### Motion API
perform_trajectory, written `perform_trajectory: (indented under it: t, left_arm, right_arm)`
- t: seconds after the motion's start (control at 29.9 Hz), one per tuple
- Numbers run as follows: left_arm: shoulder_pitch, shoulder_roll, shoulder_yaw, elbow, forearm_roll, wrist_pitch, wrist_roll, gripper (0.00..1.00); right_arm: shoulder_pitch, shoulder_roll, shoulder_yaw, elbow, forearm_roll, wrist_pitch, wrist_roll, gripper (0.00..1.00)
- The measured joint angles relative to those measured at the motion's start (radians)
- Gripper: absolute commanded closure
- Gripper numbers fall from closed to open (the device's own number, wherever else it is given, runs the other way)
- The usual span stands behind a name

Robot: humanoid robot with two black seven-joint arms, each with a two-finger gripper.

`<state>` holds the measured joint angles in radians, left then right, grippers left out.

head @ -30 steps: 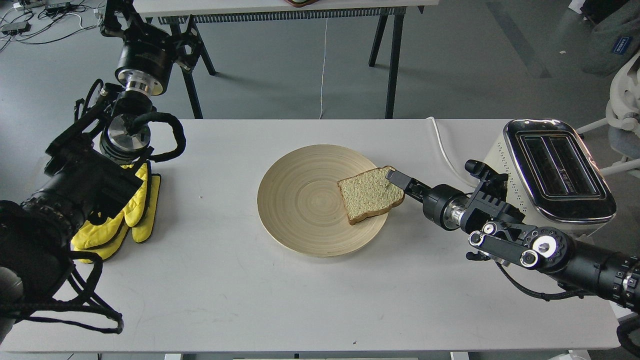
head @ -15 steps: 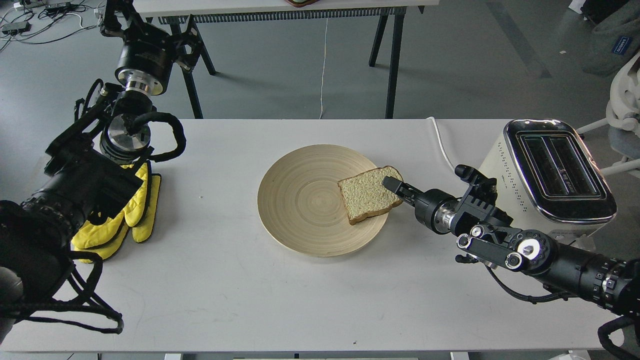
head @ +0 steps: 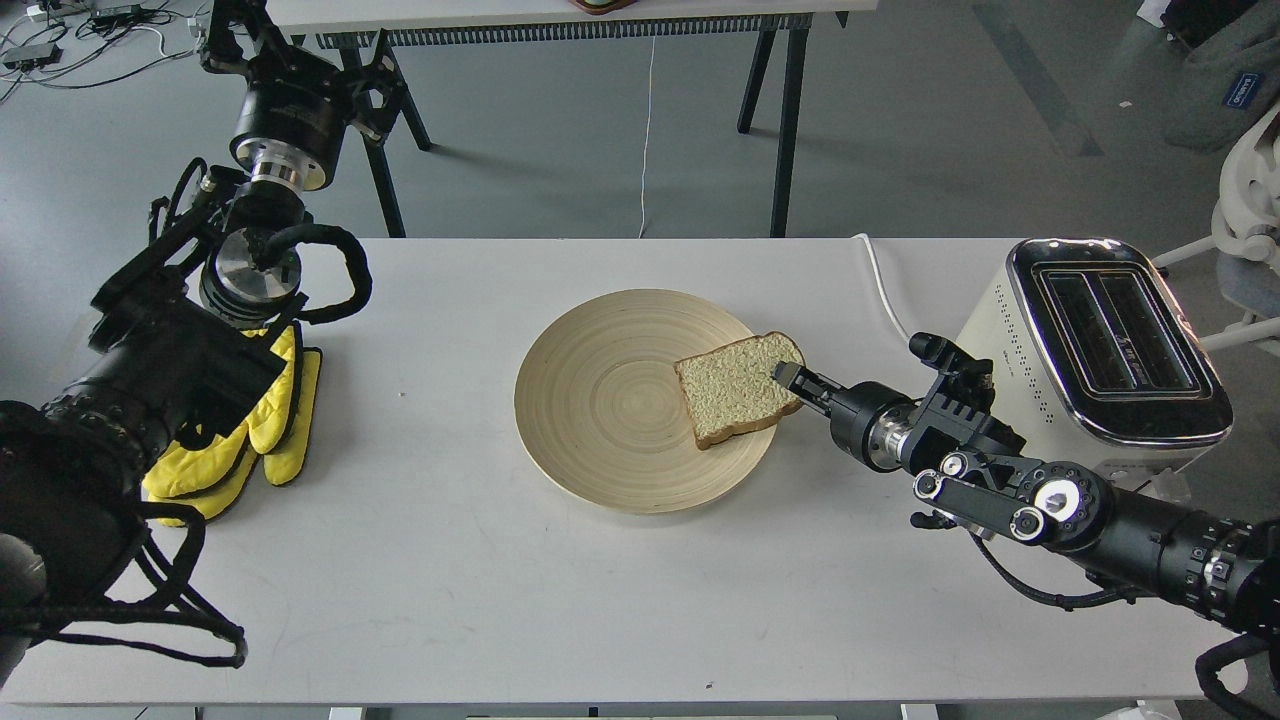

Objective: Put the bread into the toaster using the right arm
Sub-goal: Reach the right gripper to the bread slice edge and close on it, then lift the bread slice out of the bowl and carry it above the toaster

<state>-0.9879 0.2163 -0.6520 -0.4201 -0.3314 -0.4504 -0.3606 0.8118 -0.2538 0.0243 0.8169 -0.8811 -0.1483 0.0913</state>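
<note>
The bread point(head: 738, 388) lies flat on the right side of a round wooden plate point(head: 610, 400) in the middle of the white table. My right arm reaches in from the lower right, and my right gripper point(head: 787, 377) sits at the slice's right edge, its upper finger over the crust. The lower finger is hidden, so I cannot tell if it grips. The cream-white toaster point(head: 1100, 345) stands at the table's right end, its two slots open and facing up. My left gripper point(head: 228, 40) is held out past the table's back edge at the upper left, open and side-on.
Yellow gloves point(head: 250, 425) lie on the table's left side under my left arm. The toaster's white cord point(head: 885, 290) runs over the table's back edge. A second table's legs point(head: 785, 130) stand behind.
My right arm has moved left and slightly toward me, and the gripper tip has slid from the slice's top right corner down to its right edge. The bread has not moved.
</note>
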Motion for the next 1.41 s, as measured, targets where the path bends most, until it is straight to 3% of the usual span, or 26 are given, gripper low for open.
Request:
perform_trajectory:
  t: [0.47,0.7,1.07,1.41]
  left_arm:
    - [0.000,0.000,0.000,0.000,0.000,-0.001,0.000,0.00]
    - [0.000,0.002,0.000,0.000,0.000,-0.002,0.000,0.00]
    - [0.000,0.002,0.000,-0.001,0.000,-0.001,0.002,0.00]
    - [0.002,0.002,0.002,-0.008,0.000,-0.002,0.000,0.00]
  right_arm:
    - [0.057,-0.016,-0.020,0.026,0.009,-0.008,-0.013,0.99]
    - [0.121,-0.086,-0.018,0.148,0.010,-0.008,-0.025,0.99]
    - [0.320,-0.463,-0.027,0.438,-0.016,-0.002,-0.052,0.99]
    - [0.353,-0.768,-0.032,0.584,-0.296,0.005,-0.080,0.99]
